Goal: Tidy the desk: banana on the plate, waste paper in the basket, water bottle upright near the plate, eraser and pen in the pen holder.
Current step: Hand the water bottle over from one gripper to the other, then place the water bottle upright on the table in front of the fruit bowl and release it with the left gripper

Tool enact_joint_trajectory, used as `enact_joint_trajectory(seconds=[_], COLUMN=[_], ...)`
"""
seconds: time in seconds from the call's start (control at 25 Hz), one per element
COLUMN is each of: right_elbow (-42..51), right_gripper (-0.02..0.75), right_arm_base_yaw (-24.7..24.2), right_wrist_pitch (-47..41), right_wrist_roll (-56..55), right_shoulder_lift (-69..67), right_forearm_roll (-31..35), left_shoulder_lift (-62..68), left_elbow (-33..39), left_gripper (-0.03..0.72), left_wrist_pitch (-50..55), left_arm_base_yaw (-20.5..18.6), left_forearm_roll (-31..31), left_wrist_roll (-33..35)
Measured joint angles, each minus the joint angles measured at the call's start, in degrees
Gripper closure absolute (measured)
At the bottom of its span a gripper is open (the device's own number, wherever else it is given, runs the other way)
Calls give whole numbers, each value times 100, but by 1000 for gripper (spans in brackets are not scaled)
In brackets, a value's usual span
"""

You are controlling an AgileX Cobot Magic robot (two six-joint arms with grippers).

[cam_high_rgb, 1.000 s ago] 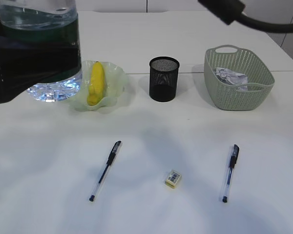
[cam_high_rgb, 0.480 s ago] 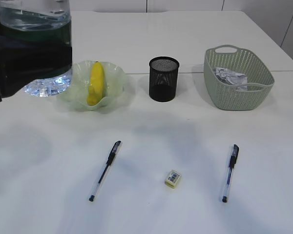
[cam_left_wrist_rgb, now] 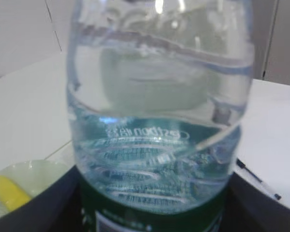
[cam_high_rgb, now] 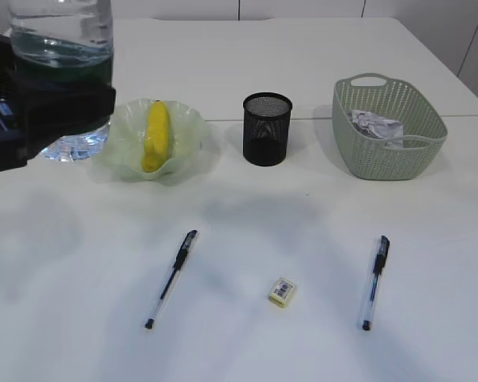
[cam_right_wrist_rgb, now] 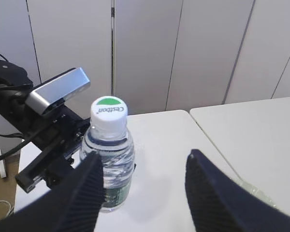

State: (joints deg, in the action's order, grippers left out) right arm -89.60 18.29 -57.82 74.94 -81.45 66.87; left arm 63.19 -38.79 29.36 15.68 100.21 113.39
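Left gripper [cam_high_rgb: 40, 119]: black body at the nine-to-ten o'clock edge of the exterior view, closed around the label band of the small clear plastic water bottle with dark green label [cam_high_rgb: 61, 36], which stands upright. In the left wrist view, dark fingers [cam_left_wrist_rgb: 58, 205] flank the bottle's lower body on both sides.

Right gripper [cam_right_wrist_rgb: 142, 193]: seen only in its own wrist view. Two black fingers [cam_right_wrist_rgb: 84, 191] stand spread apart with nothing between them, raised above the bench.
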Motion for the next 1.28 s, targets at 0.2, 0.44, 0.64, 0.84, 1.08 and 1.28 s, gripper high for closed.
enact_joint_trajectory(seconds=[0.2,0.44,0.64,0.84,1.08,1.28], right_elbow=[0,0,0,0,0,0], right_gripper=[330,330,330,330,330,330], right_arm_base_yaw=[0,0,0,0,0,0], right_wrist_pitch=[-13,-48,-70,-81,-81,-92], right_wrist_roll=[-131,-240,-335,-439,-512,-684], right_shoulder_lift=[0,0,0,0,3,12], right_forearm_roll=[-142,-271,-377,-588,-598,-865], left_shoulder_lift=[24,123,448,704,1072,1378], left_elbow=[0,0,0,0,-263,-356], left_gripper=[225,226,226,226,226,227], left_wrist_pitch=[-255,-128,-47,-47,-47,-47], left_arm_base_yaw=[-73,-481,-736,-933,-1003,-1003], left_forearm_roll=[43,54,61,61,66,76], left_wrist_roll=[132,145,145,145,145,145])
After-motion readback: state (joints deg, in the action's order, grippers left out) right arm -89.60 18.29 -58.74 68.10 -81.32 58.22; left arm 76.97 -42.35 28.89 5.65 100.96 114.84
